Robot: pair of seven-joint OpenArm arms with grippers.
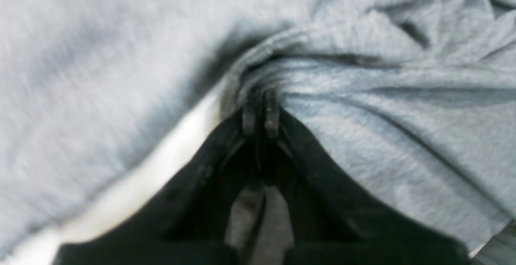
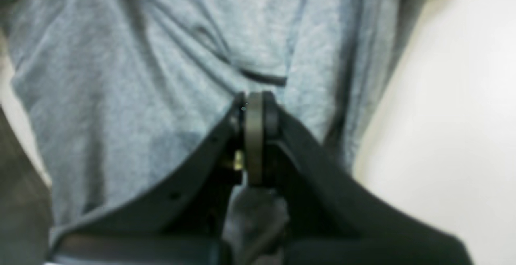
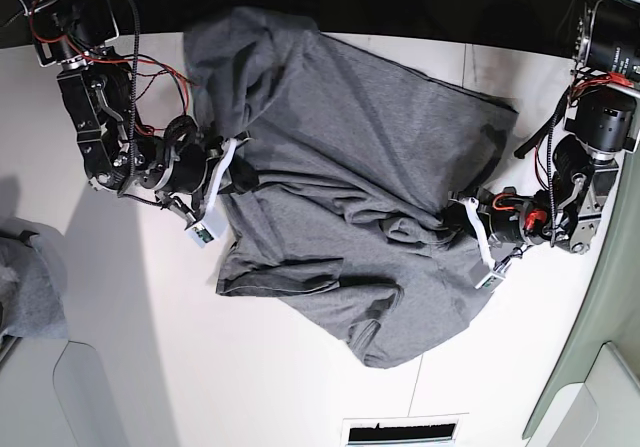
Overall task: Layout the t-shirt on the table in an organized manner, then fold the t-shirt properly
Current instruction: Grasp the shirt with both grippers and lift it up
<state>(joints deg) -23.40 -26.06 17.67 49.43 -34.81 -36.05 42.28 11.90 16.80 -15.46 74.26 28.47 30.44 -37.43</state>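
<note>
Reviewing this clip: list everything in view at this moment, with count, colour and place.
t-shirt: one, heather grey, spread rumpled across the table's middle, bunched near the left gripper.
table: one, white, thin dark seam, beneath the shirt.
cloth bundle: one, lighter grey, base view's left edge.
rounded panel: one, pale grey-green, base view's right edge.
left gripper: one, black, shut on a gathered fold, base view's right.
right gripper: one, black, shut and empty above the shirt, base view's left.

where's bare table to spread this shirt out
Bare table lies below the t-shirt, toward the slot, and beside the cloth bundle. Crowded mid-table, where the right gripper hovers empty and the left gripper pinches fabric.
</note>
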